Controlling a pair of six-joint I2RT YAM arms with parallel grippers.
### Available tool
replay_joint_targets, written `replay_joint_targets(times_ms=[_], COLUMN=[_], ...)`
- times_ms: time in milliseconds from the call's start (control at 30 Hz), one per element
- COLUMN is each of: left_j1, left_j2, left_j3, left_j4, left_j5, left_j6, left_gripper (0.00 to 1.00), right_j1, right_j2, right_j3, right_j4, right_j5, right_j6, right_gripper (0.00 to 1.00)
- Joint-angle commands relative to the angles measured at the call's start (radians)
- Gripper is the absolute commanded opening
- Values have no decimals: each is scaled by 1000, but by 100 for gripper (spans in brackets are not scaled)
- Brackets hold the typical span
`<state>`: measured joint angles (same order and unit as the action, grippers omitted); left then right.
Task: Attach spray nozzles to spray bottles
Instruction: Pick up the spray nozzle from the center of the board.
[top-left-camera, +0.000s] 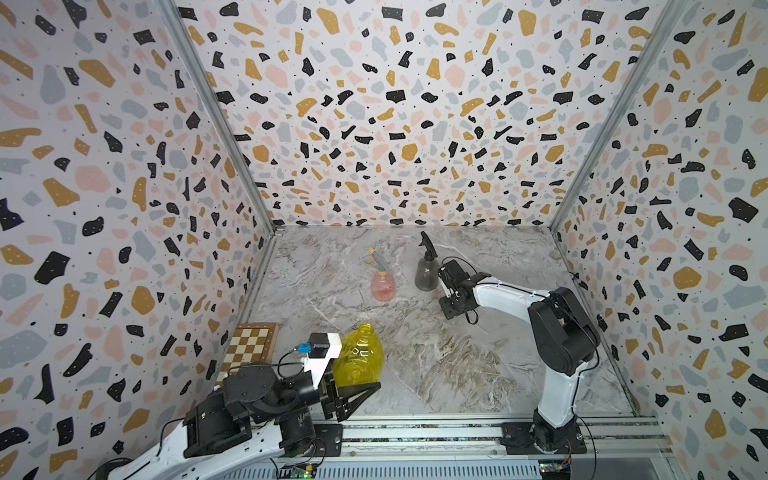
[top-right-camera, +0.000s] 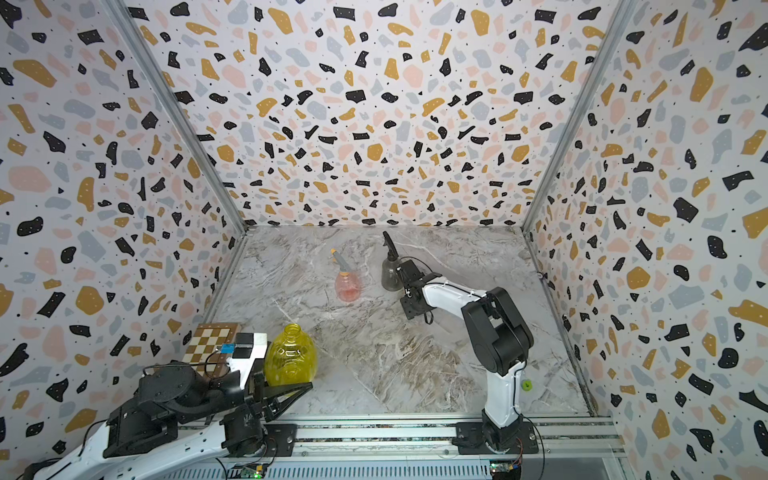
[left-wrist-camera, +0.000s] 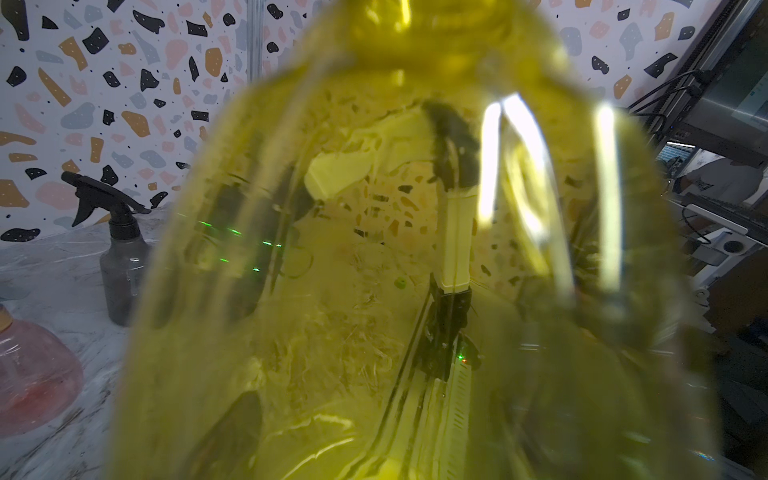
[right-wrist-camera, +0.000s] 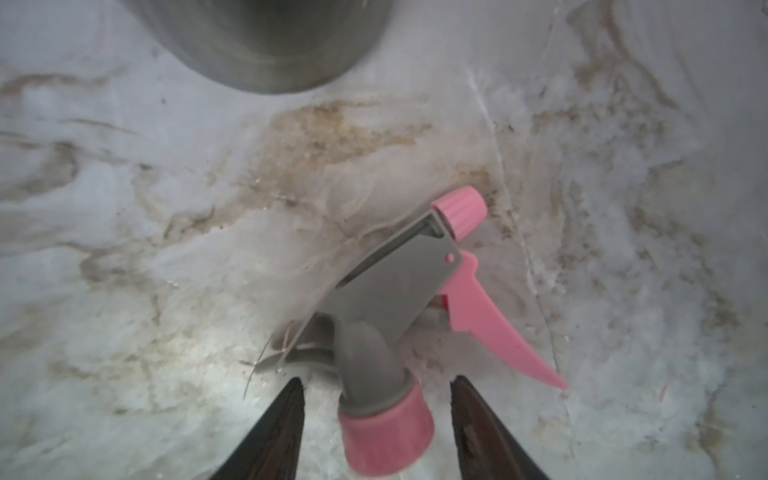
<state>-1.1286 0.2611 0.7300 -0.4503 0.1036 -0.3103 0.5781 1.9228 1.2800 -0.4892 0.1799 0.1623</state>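
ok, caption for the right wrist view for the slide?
Right gripper open astride the pink collar of a grey-and-pink spray nozzle lying on the marble table, near the grey bottle.

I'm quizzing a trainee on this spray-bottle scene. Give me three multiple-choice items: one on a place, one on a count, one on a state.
1. The grey-and-pink nozzle lies: A) on the chessboard; B) on the marble table, between the fingers of the right pincer; C) on the rail.
2. Bottles wearing a nozzle: A) one; B) two; C) three.
3. The neck of the yellow bottle is: A) capped; B) bare; C) corked.
Key: B, the right wrist view shows it; B, only the pink bottle and the dark grey bottle; B, its mouth stands open.
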Motion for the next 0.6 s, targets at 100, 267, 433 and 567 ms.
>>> replay_joint_targets(times_ms=[100, 267, 433, 567], left_j1=[0, 0, -1, 0], left_j2=[-2, -1, 11, 15], left_j3=[-3, -4, -1, 0], left_j4=[33, 33, 35, 34], left_j5=[-16, -18, -16, -16], left_j6=[-1, -1, -1, -1], left_gripper=[0, 0, 0, 0], right_j1=[0, 0, -3, -8], right_j2=[56, 80, 92, 71], right_j3=[86, 99, 94, 65], right_j4=[-79, -80, -70, -47], right_j5=[30, 12, -31, -69], right_j6=[-43, -53, -51, -40], right_gripper=[54, 50, 40, 31])
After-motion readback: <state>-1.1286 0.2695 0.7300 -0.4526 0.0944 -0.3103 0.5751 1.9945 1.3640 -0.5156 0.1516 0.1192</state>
